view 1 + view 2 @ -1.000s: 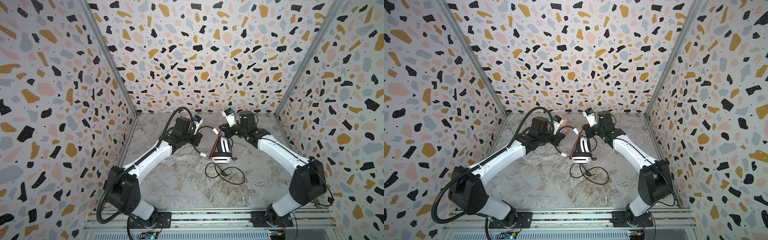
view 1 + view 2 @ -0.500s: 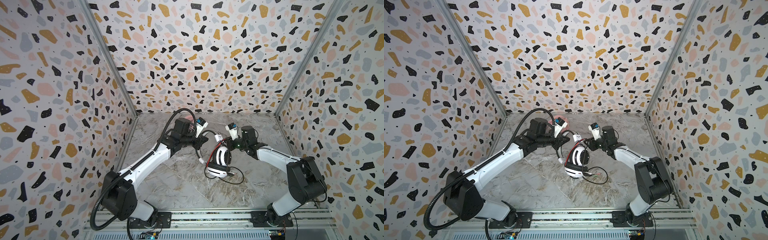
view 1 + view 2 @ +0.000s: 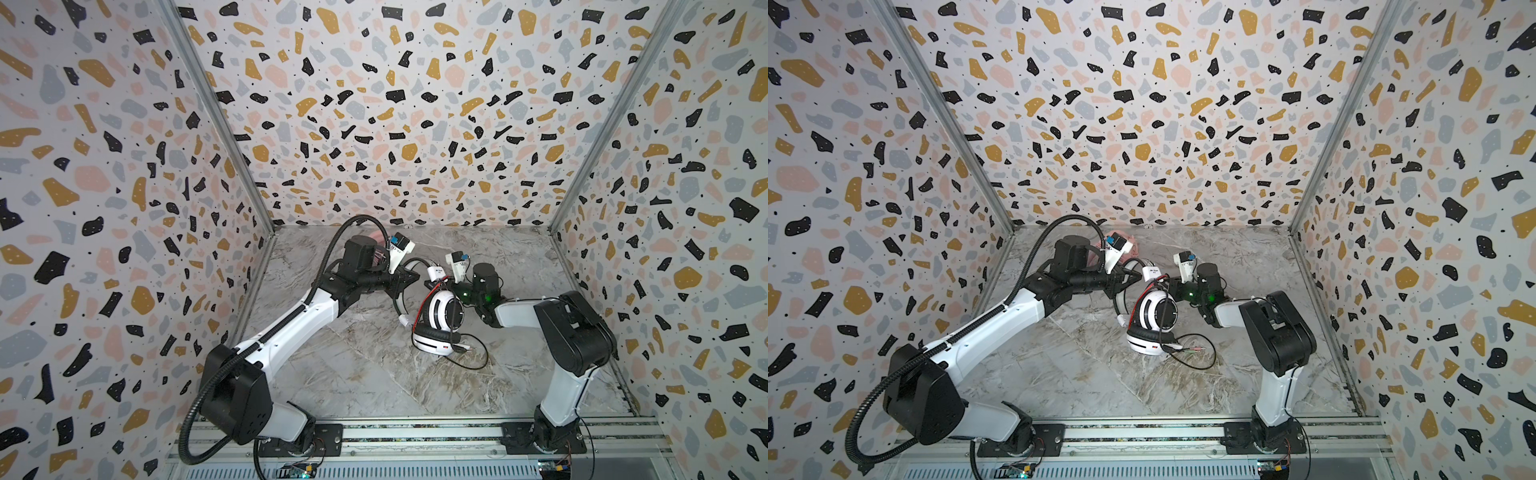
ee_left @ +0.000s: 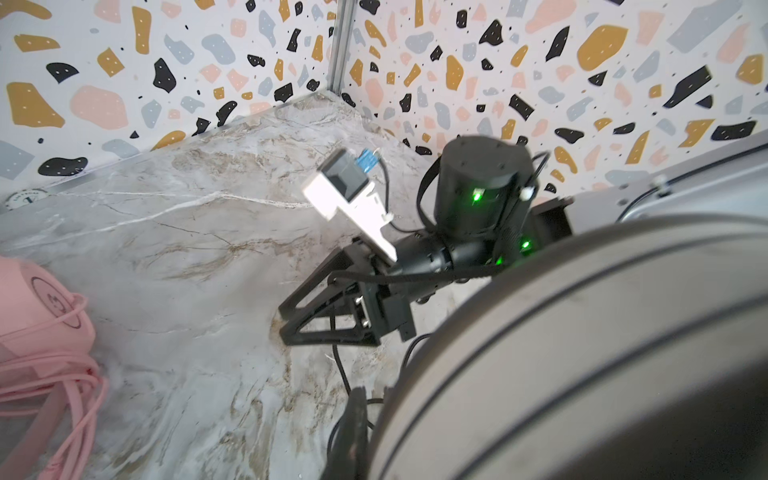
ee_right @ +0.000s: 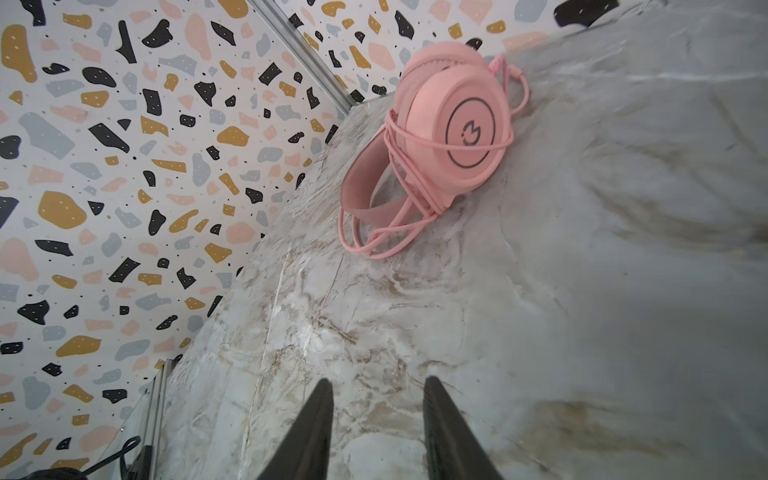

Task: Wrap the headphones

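Pink headset lies wrapped; white-and-black headset trails loose black cable. Left pincer seemingly clamps its headband; right pincer gapes empty.

Central headset is held up over mid-bench, between the left end effector, against its left side, and the right end effector, just to its right. Its cable loops on the bench in front. Rear headset lies behind the left end effector, near the back wall.
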